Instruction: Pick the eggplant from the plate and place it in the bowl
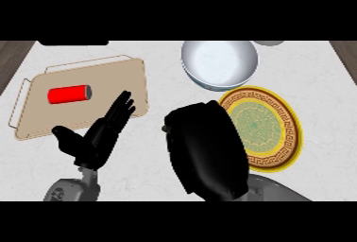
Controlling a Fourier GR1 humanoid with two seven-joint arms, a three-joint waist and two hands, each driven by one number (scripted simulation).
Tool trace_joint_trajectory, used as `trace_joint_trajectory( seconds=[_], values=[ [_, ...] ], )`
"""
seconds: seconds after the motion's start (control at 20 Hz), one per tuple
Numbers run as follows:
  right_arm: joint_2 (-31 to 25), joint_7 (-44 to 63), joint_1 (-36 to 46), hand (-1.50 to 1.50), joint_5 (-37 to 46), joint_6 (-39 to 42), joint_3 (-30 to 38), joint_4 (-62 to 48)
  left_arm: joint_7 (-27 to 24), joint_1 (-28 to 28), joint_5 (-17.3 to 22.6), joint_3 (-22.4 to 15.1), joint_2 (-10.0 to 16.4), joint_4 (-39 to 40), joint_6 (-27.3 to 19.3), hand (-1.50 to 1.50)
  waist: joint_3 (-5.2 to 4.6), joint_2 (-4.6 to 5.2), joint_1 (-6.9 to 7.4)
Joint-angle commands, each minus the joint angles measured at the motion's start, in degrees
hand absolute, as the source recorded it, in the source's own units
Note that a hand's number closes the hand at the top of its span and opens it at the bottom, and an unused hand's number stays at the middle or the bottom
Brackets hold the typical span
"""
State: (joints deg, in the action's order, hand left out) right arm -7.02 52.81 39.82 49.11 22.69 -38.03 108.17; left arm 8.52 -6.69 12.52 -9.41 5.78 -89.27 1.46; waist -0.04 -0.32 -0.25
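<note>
Right hand (pixel 206 146) covered the plate's (pixel 294 134) left rim; whether it was clamped could not be told.
Eggplant unseen; a vertical lift was advisable before crossing to the bowl (pixel 219 61) beyond the plate.

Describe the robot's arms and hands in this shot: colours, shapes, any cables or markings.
Both hands are plain black. The left hand has slim segmented fingers and a stubby thumb. The right hand shows only as a broad, rounded black mass. The left forearm and right forearm are smooth grey rounded shells. No cables, sleeves or clear markings show.
</note>
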Motion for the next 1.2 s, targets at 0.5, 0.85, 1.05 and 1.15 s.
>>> trace_joint_trajectory(
  seconds=[0.5, 0.85, 1.05, 1.15],
  values=[
    [3.28, -4.0, 13.54, 1.5, 2.07, 5.3, 21.01, -5.6, -0.57, -1.18, -0.38, 1.53, -0.14, 2.26, 2.43, 0.0, 0.01, 0.36, 0.39],
    [1.39, -16.59, 14.72, 1.5, 4.01, -6.12, 26.87, -22.22, 2.13, -1.41, 1.93, 3.99, 1.61, -1.49, 4.02, 0.0, 0.03, 0.51, 1.14],
    [0.76, -23.52, 18.91, 1.5, 4.01, -11.8, 31.0, -34.31, 0.14, 1.08, -2.29, -0.83, -2.14, -1.28, 1.74, 0.0, 0.02, 0.53, 1.36],
    [-0.91, -29.13, 17.7, 1.5, 5.68, -16.81, 31.06, -39.81, -1.93, 1.13, -1.22, 0.98, -0.65, 1.37, 4.05, 0.0, 0.02, 0.67, 1.42]
  ],
)
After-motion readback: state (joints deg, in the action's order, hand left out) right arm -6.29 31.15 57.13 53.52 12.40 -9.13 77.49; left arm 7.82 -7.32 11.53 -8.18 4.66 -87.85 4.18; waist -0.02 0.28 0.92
